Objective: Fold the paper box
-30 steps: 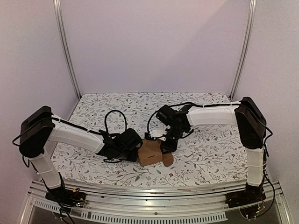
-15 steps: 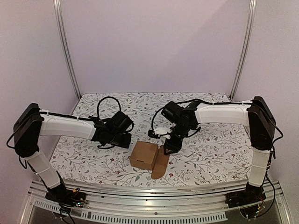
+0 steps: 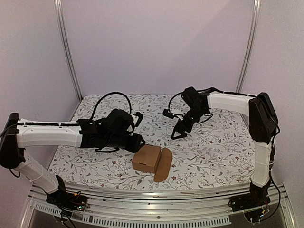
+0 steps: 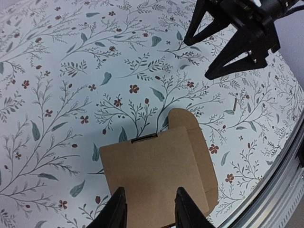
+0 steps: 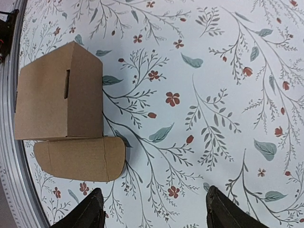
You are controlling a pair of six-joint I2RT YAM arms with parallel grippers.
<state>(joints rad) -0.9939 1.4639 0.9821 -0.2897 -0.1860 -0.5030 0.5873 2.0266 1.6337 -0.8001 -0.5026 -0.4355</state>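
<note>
The paper box (image 3: 146,158) is a small brown cardboard cube on the flowered table, with one rounded flap (image 3: 163,165) hanging open on its right side. My left gripper (image 3: 139,140) hovers just above the box's far left edge. In the left wrist view my left gripper (image 4: 150,213) is open over the box top (image 4: 156,166), holding nothing. My right gripper (image 3: 180,132) is open and empty, raised behind and to the right of the box. In the right wrist view my right gripper (image 5: 156,213) is spread wide, with the box (image 5: 57,95) and its flap (image 5: 80,159) at the left.
The table (image 3: 213,147) has a metal rail (image 3: 156,194) along its near edge and two upright posts (image 3: 66,47) at the back corners. The right gripper also shows at the top of the left wrist view (image 4: 198,58).
Both grippers have let go of the box. The right gripper rose and drew back to the right. The left gripper pulled away, then came back over the box. The flap is still open.
</note>
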